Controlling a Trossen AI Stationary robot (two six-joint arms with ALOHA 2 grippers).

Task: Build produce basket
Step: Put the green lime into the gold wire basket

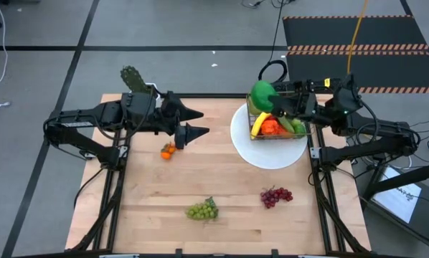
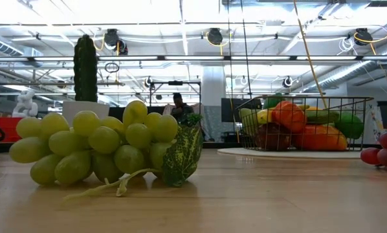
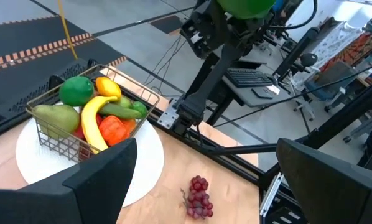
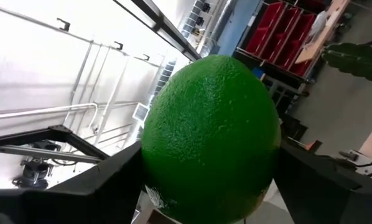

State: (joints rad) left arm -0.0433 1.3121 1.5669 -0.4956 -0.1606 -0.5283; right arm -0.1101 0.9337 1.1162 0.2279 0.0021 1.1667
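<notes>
The wire basket (image 1: 301,134) stands on a white round plate (image 1: 261,154) at the table's right. It holds a banana (image 3: 94,119), a pear (image 3: 52,117), a green lime (image 3: 77,91) and other produce. My right gripper (image 1: 266,97) is shut on a round green fruit (image 4: 211,137) above the basket's far left corner. My left gripper (image 1: 200,122) is open and empty over the table's far left part. A small orange fruit (image 1: 168,150) lies on the table near it. Green grapes (image 1: 202,210) and purple grapes (image 1: 275,196) lie toward the near edge. My right gripper pinches the round green fruit between its two fingers, one on each of its opposite sides (image 4: 150,163). The fingers come at it from the table's right. The fruit is lifted clear, above the basket.
A potted cactus (image 1: 134,79) stands at the table's far left edge, behind my left arm. A person (image 2: 178,105) shows in the room beyond the table. Bare wood lies in the middle of the table (image 1: 214,172).
</notes>
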